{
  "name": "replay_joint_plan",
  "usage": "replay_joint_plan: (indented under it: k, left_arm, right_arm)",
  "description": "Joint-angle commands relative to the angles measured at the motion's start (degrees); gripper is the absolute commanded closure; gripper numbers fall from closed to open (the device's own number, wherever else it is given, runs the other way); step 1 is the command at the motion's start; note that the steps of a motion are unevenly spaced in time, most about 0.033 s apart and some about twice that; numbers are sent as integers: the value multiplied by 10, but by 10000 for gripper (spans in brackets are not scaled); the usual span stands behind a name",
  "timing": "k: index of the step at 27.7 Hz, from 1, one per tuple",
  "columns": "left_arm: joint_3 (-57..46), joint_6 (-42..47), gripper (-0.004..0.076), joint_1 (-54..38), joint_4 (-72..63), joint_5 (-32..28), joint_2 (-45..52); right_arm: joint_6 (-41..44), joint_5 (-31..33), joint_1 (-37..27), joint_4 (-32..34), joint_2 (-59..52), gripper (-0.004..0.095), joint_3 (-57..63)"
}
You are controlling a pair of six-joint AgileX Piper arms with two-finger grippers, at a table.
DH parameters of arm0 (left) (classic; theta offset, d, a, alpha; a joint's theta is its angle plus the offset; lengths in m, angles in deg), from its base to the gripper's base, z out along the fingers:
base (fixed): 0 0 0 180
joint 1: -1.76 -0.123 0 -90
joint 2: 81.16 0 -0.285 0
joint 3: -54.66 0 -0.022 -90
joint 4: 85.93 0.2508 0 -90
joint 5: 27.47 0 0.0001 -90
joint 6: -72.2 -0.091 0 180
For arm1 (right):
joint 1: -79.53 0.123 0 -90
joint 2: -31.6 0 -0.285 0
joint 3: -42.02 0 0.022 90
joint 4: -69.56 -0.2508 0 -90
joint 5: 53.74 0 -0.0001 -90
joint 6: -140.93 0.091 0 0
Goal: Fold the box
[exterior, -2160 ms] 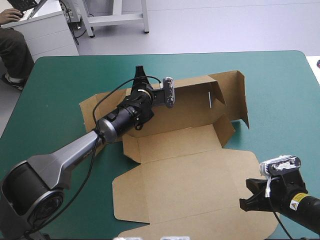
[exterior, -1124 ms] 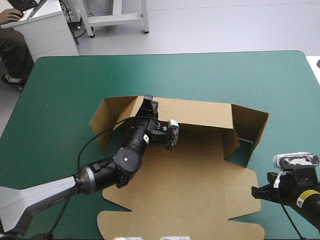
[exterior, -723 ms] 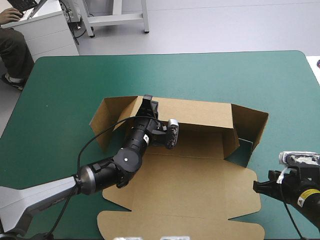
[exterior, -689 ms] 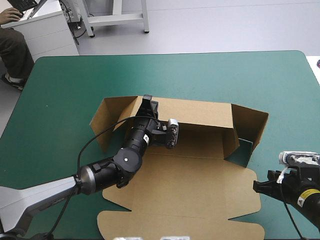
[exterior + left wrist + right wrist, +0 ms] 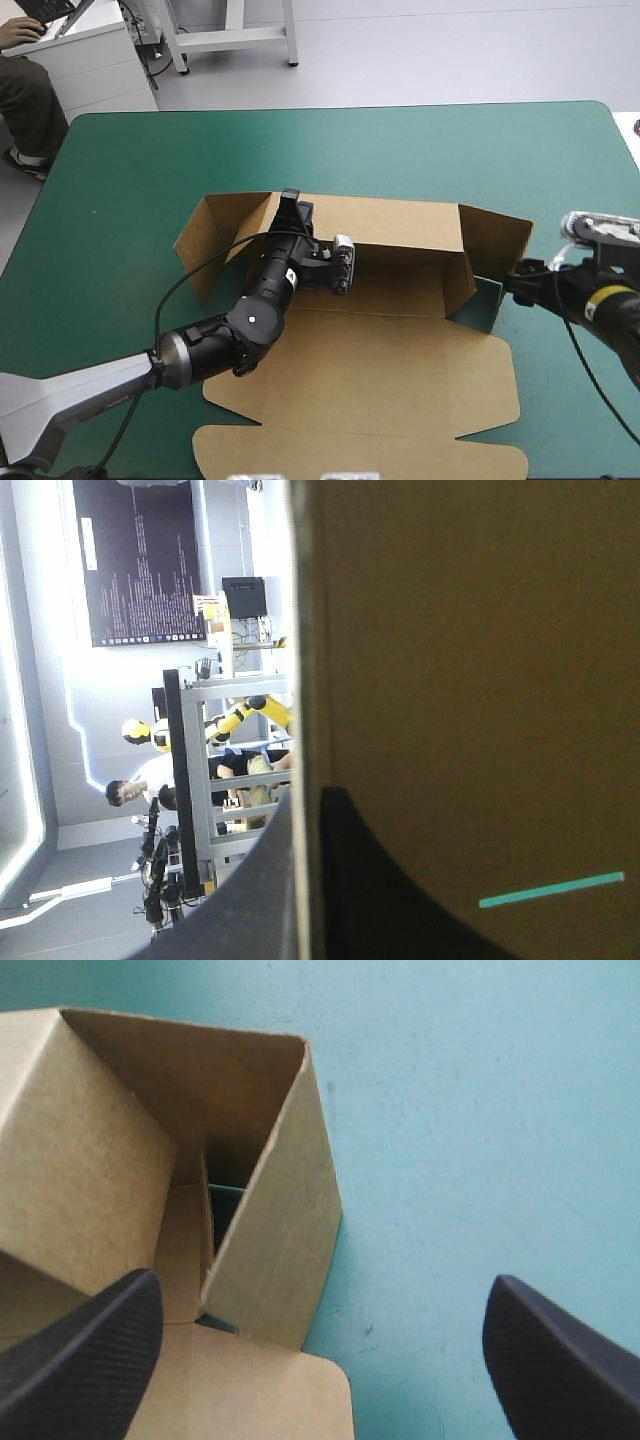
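Right gripper [image 5: 518,272] has come up from the near right corner since the earlier frame. It now sits just beside the raised right flap [image 5: 497,240], black fingers [image 5: 90,1350] spread wide, with the flap's end ahead of them. I can't tell if they touch it. Left gripper [image 5: 292,212] hasn't budged – it stays pinched on the top edge of the back wall [image 5: 400,225], board between its fingers.

One brown box [image 5: 380,350], mid-surface on the teal-green cover [image 5: 150,160]. The back wall stands upright and two side flaps are up, the left flap [image 5: 215,240] angled outward and a touch wider than before. One lid panel [image 5: 370,420] lies flat toward the near edge. Two grippers are in play.

There's a yellow label [image 5: 603,294] on the right arm – its writing is too small for me to read.
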State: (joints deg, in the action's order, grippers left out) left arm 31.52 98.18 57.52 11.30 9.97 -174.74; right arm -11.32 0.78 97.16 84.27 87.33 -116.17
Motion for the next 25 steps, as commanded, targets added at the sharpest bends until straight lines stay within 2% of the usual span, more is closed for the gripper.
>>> replay_joint_plan:
  k: [1,3,7,9,12,16,20,25]
  left_arm:
    - [8,6,734,3,2,24,19]
    - [8,6,734,3,2,23,19]
    - [8,6,734,3,2,25,19]
    - [8,6,734,3,6,25,19]
    - [8,42,734,3,35,25,19]
    - [14,66,734,3,59,25,19]
    - [15,66,734,3,59,27,19]
    - [15,66,734,3,59,33,19]
  right_arm:
    - [-2,-21,-4,19,75,103,-76]
    - [-11,-4,-6,19,140,103,-133]
    - [-84,31,-57,-20,231,103,-244]
    - [-140,49,-99,-66,271,103,-297]
    - [-224,92,-172,-171,327,103,-365]
    - [-285,150,-236,-275,390,103,-421]
    - [-306,173,-254,-289,427,103,-430]
    - [-328,173,-254,-316,447,103,-427]
